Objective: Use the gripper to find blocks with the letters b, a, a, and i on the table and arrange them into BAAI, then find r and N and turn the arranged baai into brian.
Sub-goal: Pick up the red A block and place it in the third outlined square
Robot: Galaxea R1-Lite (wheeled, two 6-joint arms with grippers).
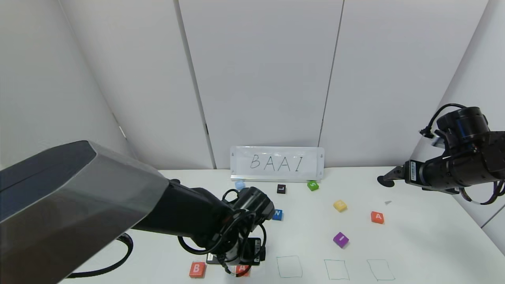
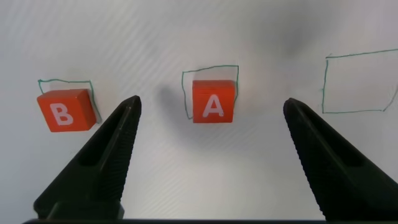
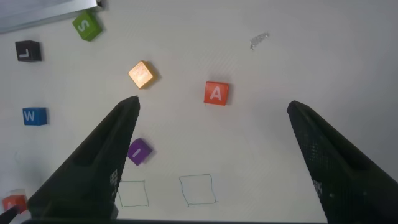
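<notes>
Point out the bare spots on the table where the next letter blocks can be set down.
Free: the three empty green squares on the table beside the placed A, which sits by the B. Bare too: the near right edge past the loose A. Crowded: the scattered blocks before the BAAI sign.

Bright, even lighting; soft faint shadows.

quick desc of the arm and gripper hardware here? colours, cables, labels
Left arm: large grey faceted shell, black forearm and wrist, looped black cables, white label near the left gripper. Right arm: black cylindrical joints, black cable loop on top, white label strip behind the right gripper. Both grippers have black tapered fingers with ridged inner faces.
</notes>
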